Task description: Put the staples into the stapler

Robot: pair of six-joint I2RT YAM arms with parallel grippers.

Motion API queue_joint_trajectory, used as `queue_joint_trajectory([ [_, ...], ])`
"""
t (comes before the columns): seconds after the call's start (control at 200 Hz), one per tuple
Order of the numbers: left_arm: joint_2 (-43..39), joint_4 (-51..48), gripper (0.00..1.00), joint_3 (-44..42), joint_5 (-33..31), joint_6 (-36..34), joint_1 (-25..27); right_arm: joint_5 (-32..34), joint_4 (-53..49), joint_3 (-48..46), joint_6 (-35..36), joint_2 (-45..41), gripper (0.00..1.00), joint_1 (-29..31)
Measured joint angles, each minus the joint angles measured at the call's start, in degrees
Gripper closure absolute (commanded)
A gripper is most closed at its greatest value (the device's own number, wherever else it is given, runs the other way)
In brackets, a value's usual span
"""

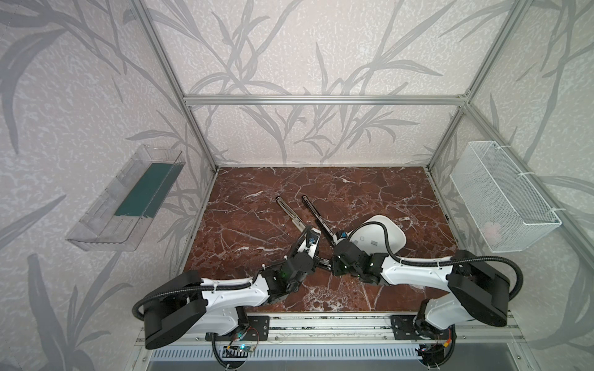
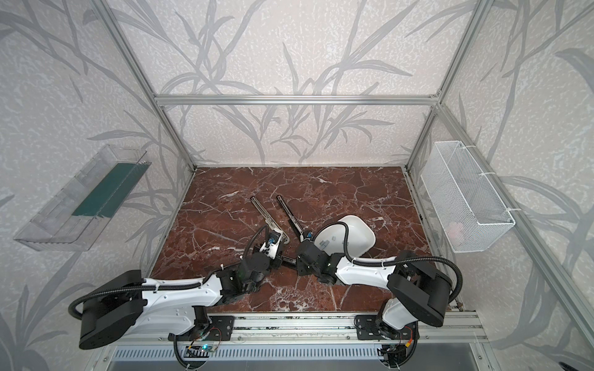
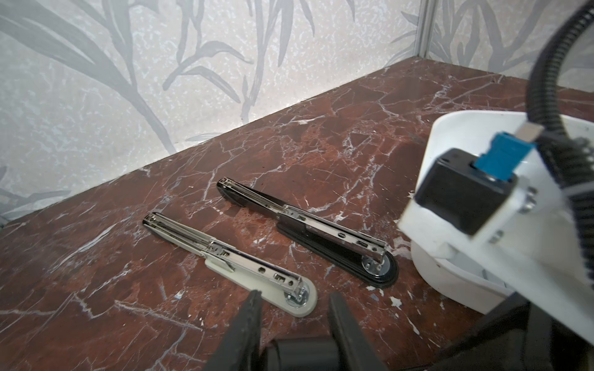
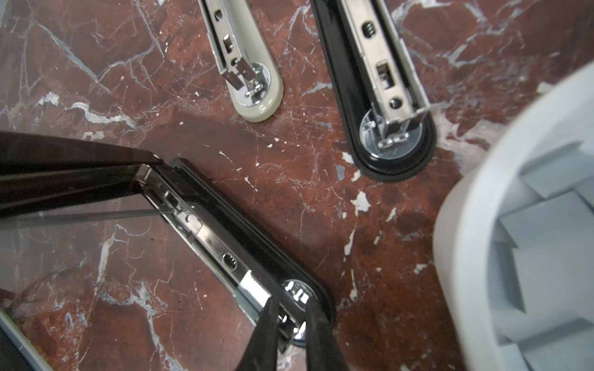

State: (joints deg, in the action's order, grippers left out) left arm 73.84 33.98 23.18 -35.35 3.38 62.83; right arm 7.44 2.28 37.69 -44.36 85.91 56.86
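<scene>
Silver staples (image 4: pixel 254 289) in black stapler (image 4: pixel 221 249) rail, beside closed right gripper (image 4: pixel 291 303), left gripper (image 3: pixel 295 294) parted

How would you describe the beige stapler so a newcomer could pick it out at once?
On the marble table, left of the white bowl in a top view, two staplers lie side by side. The beige stapler is the left one; unlike the black stapler beside it, its base is pale.
</scene>
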Motion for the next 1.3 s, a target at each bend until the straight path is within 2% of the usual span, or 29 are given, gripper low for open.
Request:
queue_joint_trajectory([
  [0.325, 2.64, 2.45, 0.51, -0.9, 0.79, 0.28, 0.94, -0.48, 2.84, -0.59, -0.48, 0.24, 0.85, 0.2],
  [0.52, 5.44, 4.26, 0.41, -1.07, 2.38, 0.28, 0.94, -0.44, 3.93, -0.59, -0.46, 0.94, 0.85, 0.2],
  [0.7, 6.4, 5.09, 0.39, -1.2, 3.54, 0.28, 0.94, -0.37, 4.13, -0.57, -0.46, 1.38, 0.85, 0.2],
  [0.82, 6.36, 5.4, 0.33, -1.46, 4.2, 0.26, 0.92, -0.2, 4.11, -0.57, -0.46, 1.38, 0.85, 0.17],
  [0.935, 6.27, 7.17, 0.23, -2.69, 4.85, 0.42, 0.85, -0.02, 4.09, -0.57, -0.42, 1.38, 0.85, 0.2],
  [1.04, 6.25, 9.92, 0.21, -4.7, 5.66, 0.2, 0.85, 0.04, 4.09, -0.57, -0.15, 1.38, 0.85, 0.2],
  [1.299, 3.54, 11.41, 0.09, -8.07, 8.98, -1.4, 0.94, 1.18, 3.63, -0.2, 0.87, 0.92, 0.85, 0.2],
])
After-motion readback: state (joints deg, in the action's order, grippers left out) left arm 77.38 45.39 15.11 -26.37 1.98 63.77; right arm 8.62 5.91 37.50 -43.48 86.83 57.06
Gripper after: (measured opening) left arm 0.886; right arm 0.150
